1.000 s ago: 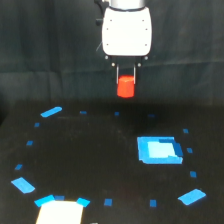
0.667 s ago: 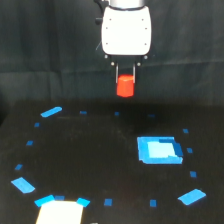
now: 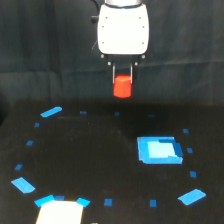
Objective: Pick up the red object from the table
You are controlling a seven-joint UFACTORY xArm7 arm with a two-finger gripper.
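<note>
Red object clamped in the hand, above the table.

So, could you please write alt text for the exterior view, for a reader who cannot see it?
A white robot arm's claw holds the red object, a small cylinder, lifted above the table. The black table carries small blue tape marks and a bright blue square patch toward the exterior view's right.

One red object, one tool, one blue square patch.
</note>
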